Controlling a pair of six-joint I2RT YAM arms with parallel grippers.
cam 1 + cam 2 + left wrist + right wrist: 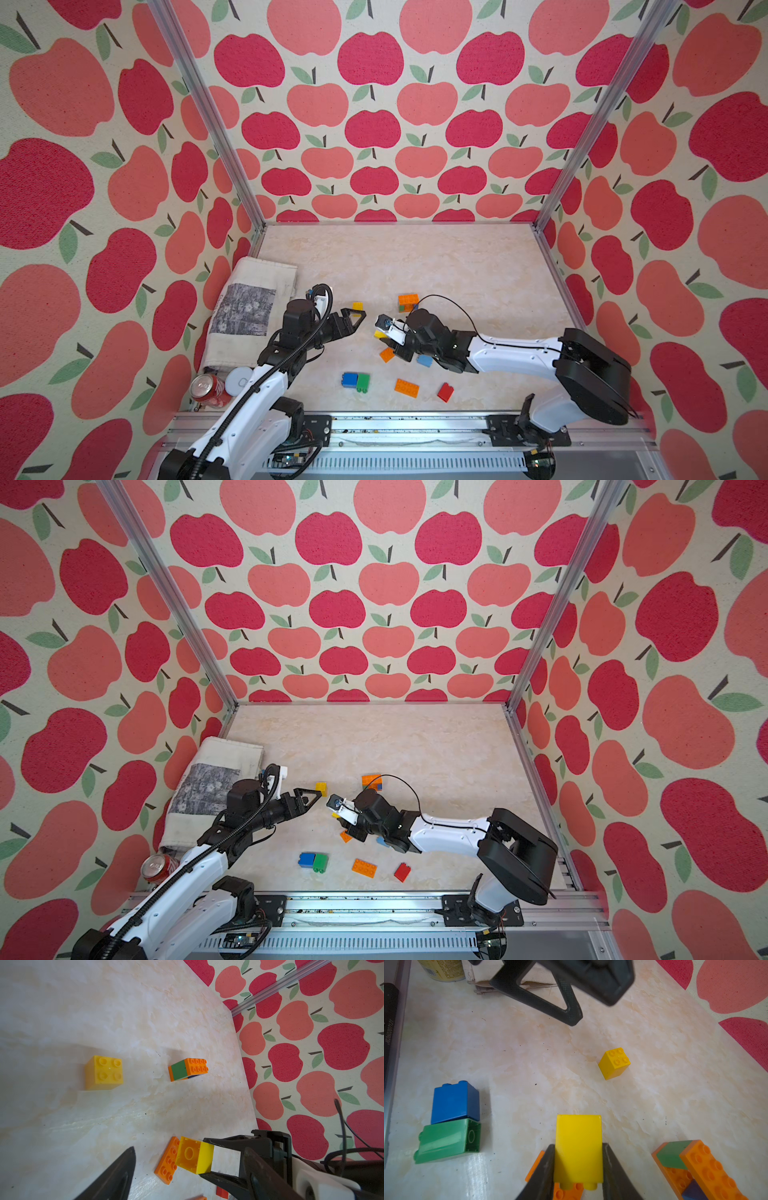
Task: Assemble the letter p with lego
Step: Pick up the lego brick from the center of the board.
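My right gripper (578, 1145) is shut on a yellow lego brick (578, 1136), held just above a flat orange brick (387, 354); in a top view the held brick (379, 333) shows at mid-table. My left gripper (358, 318) hangs open and empty, facing the right one, its tips a short way from the held brick. A loose yellow brick (357, 306) sits just beyond the left gripper. An orange and green stack (408, 302) stands behind the right gripper. Nearer the front lie a joined blue and green pair (356, 380), a flat orange brick (407, 387) and a red brick (445, 392). A light blue brick (424, 360) peeks from under the right arm.
A folded cloth bag (253, 307) lies along the left wall, with a red can (208, 388) and a white round lid (239, 380) at its near end. A metal rail (415, 428) runs along the front edge. Apple-patterned walls enclose the table.
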